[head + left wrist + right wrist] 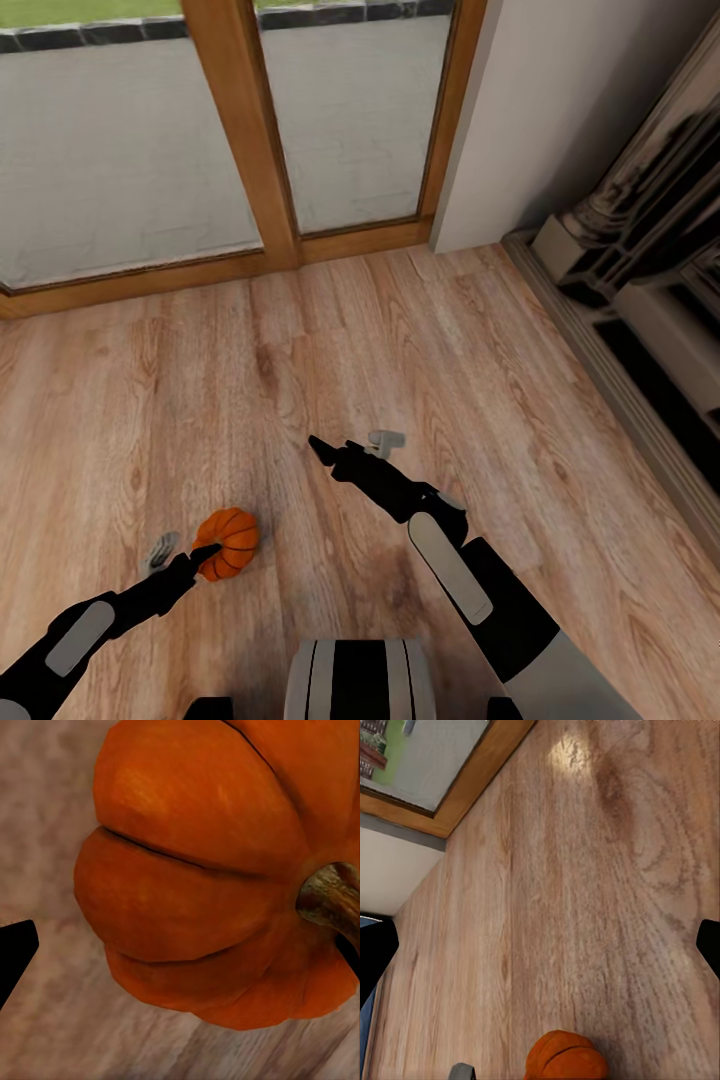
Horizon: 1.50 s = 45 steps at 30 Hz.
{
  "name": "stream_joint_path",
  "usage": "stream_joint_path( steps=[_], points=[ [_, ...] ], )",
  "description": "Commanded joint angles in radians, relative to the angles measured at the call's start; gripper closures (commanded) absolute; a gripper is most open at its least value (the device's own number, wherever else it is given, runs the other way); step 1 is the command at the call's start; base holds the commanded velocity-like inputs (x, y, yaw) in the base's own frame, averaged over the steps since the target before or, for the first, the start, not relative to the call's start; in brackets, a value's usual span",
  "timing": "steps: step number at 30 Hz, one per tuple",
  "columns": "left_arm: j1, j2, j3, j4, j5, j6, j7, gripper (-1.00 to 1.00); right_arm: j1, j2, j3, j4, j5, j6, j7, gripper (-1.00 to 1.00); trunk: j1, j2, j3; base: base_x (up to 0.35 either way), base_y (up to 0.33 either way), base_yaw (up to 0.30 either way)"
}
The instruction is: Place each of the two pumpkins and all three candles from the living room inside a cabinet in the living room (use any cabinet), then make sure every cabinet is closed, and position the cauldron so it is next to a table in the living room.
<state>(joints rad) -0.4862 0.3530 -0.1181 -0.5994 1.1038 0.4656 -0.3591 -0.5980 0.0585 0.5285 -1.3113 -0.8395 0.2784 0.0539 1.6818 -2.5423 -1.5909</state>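
Note:
One ribbed orange pumpkin [228, 541] with a brownish stem [334, 894] lies on the wooden floor [420, 330]. My left gripper [183, 551] is low at its left side and open. One dark fingertip [205, 551] reaches over the pumpkin's top, near the stem, and the other finger stands apart on the far side from it. In the left wrist view the pumpkin [202, 885] looms very close. My right gripper [352, 442] hovers open over bare floor, to the right of and beyond the pumpkin. The right wrist view catches the pumpkin [564, 1057] at its edge.
A glass door with a wide wooden frame [240, 130] closes the far side. A white wall corner [560, 100] stands at the back right. A stone-coloured fireplace surround [650, 250] and its raised edge run along the right. My base [355, 680] is at the near edge.

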Motion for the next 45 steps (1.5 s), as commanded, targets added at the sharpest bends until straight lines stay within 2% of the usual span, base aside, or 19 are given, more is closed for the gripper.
stream_joint_path(
  steps=[1,45],
  points=[
    [0.0,0.001,-0.004,0.003,-0.018,-0.004,0.004,-1.0,0.0,0.0,-0.001,0.0,-0.006,0.004,0.001,-1.0,0.0,0.0,-0.001,0.01,-0.108,0.0],
    [0.001,0.001,-0.009,-0.01,-0.021,-0.007,0.0,-1.0,0.0,0.0,0.0,0.0,-0.004,0.004,0.001,-1.0,0.0,0.0,-0.001,0.009,-0.028,0.0]
  ],
)
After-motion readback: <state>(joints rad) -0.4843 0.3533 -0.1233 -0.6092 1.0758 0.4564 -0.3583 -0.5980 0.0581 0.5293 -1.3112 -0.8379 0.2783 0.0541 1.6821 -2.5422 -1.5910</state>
